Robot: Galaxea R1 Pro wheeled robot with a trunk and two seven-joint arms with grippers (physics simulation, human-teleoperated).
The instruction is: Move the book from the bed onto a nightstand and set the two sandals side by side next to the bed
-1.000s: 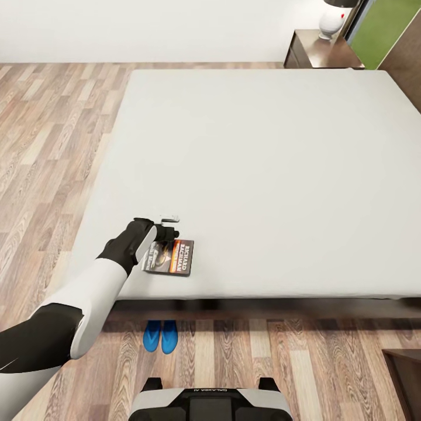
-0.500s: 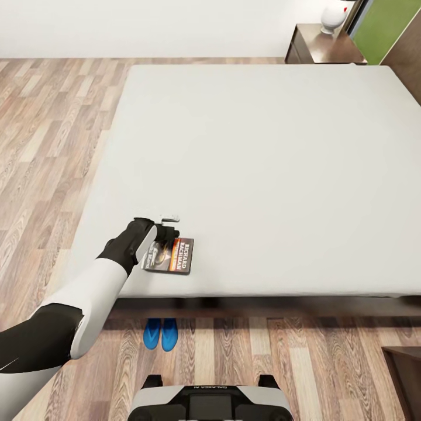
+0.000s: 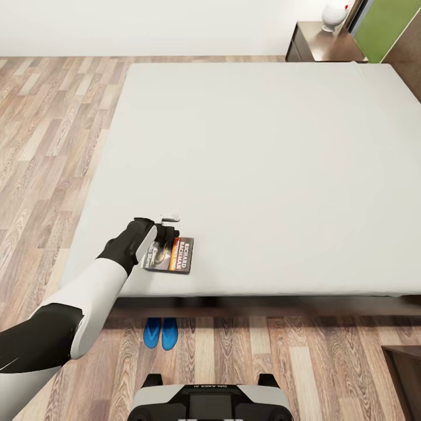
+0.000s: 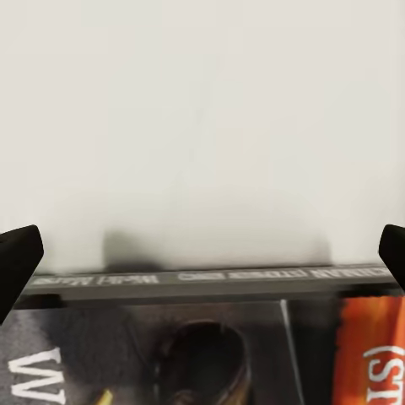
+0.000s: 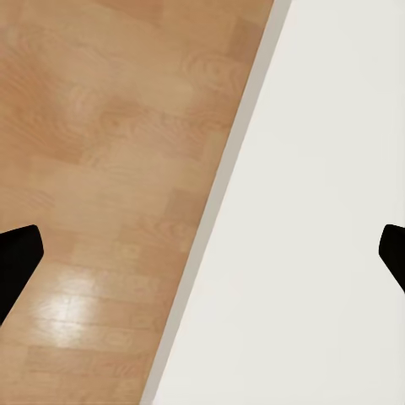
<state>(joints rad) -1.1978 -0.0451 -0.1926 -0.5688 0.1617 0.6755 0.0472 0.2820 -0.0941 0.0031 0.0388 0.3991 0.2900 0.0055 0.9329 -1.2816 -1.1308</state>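
Observation:
The book (image 3: pixel 175 256) lies flat near the front edge of the bed (image 3: pixel 263 164), its orange band and white lettering facing up. My left gripper (image 3: pixel 166 235) hovers over the book's left end. In the left wrist view the book (image 4: pixel 202 346) sits close under the left gripper (image 4: pixel 202 257), whose fingertips (image 4: pixel 17 261) stand wide apart, open, with nothing between them. Two blue sandals (image 3: pixel 161 334) lie side by side on the floor just in front of the bed. The nightstand (image 3: pixel 324 48) stands at the bed's far right corner. My right gripper (image 5: pixel 202 257) is open over wood floor (image 5: pixel 110 169) and a white surface.
A white lamp (image 3: pixel 334 14) stands on the nightstand. A dark furniture corner (image 3: pixel 404 374) juts in at the lower right. My base (image 3: pixel 210 402) is close to the bed's front edge. Wood floor (image 3: pixel 52 134) runs along the bed's left side.
The head camera has tilted slightly, shifting the whole picture. The book and the sandals have not moved relative to the bed.

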